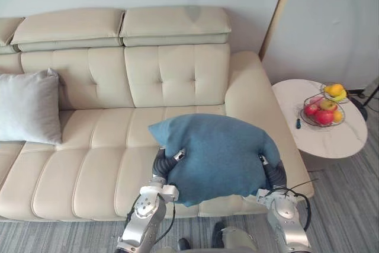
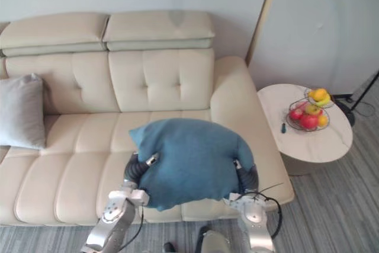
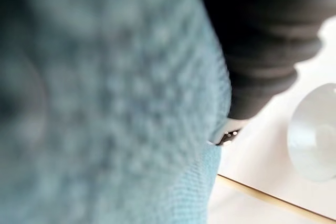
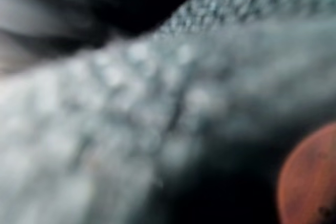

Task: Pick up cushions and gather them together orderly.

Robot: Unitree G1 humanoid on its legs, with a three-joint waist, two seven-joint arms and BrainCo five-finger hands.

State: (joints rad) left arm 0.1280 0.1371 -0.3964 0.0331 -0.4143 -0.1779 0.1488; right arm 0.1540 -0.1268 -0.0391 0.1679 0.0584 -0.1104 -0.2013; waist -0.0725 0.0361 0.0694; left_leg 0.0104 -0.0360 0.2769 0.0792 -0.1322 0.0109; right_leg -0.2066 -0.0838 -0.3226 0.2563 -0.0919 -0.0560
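A blue cushion point(image 1: 216, 155) hangs in the air over the front of the sofa's right seat, carried between both arms. My left hand point(image 1: 163, 164) presses in at its left side and my right hand point(image 1: 273, 173) at its right side; their dark ribbed covers and silver fingertips show against the cloth. Up close, the left wrist view has the blue cloth point(image 3: 105, 103) against the hand's dark cover point(image 3: 262, 40). A light grey cushion point(image 1: 26, 108) leans upright against the backrest at the sofa's far left.
The cream sofa point(image 1: 95, 164) spans the view, its middle seats bare. To its right stands a round white side table point(image 1: 340, 140) with a wire fruit basket point(image 1: 323, 111) and a small dark object point(image 1: 298, 123). Grey floor lies in front.
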